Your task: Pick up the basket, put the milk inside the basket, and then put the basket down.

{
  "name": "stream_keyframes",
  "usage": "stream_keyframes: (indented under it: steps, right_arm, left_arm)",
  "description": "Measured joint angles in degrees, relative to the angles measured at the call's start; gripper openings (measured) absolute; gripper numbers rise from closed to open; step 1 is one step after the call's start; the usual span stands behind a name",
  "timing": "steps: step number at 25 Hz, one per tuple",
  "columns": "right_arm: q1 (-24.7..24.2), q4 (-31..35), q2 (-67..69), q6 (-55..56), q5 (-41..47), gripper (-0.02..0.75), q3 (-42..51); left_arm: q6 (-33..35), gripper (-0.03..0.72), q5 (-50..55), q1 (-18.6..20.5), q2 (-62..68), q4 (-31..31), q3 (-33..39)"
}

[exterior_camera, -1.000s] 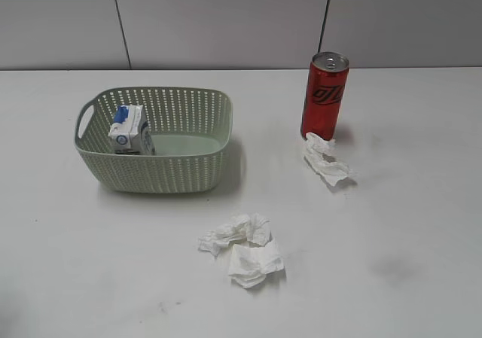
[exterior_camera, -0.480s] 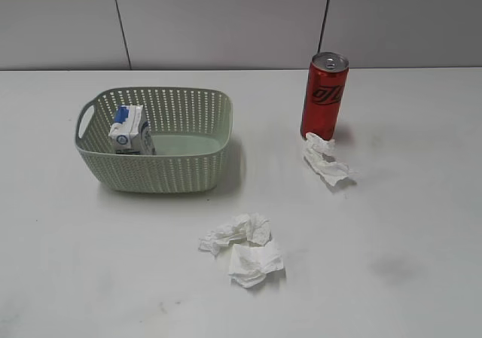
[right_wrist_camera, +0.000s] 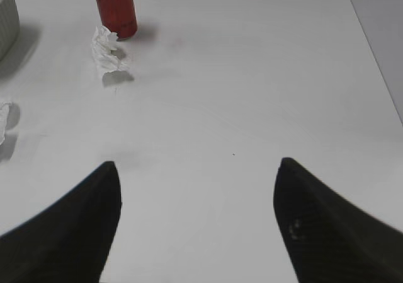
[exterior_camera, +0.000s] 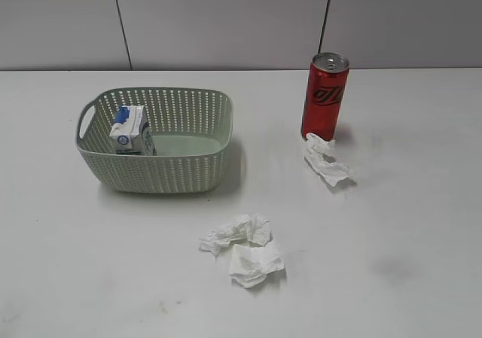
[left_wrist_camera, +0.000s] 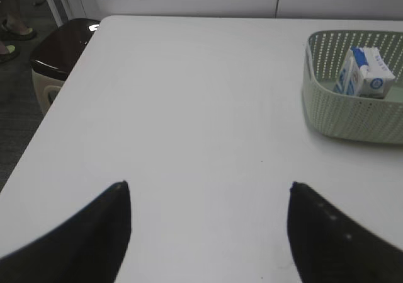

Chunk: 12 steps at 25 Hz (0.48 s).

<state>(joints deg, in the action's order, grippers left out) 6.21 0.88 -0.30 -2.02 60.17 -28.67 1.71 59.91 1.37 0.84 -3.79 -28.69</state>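
The pale sage-green basket (exterior_camera: 162, 170) stands on the white table at the left. The milk (exterior_camera: 130, 130), a small white carton with a blue top, stands inside it against the left end. Both also show in the left wrist view: the basket (left_wrist_camera: 352, 116) at the far right with the milk (left_wrist_camera: 367, 73) inside. My left gripper (left_wrist_camera: 209, 185) is open and empty over bare table, well to the left of the basket. My right gripper (right_wrist_camera: 198, 163) is open and empty over bare table, with the basket's edge (right_wrist_camera: 6, 12) far off at upper left. Neither gripper shows in the exterior view.
A tall red soda can (exterior_camera: 324, 95) stands at the back right with a crumpled tissue (exterior_camera: 325, 159) in front of it. Another crumpled tissue (exterior_camera: 245, 248) lies in front of the basket. A dark bin (left_wrist_camera: 60, 50) stands off the table's left edge.
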Motion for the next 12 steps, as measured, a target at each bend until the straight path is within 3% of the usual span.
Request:
stream_keyframes:
  steps: [12]
  right_arm:
    - [0.00, 0.02, -0.06, 0.00, -0.01, 0.572, 0.00]
  left_arm:
    - [0.00, 0.588, 0.28, 0.22, -1.15, 0.14, -0.02]
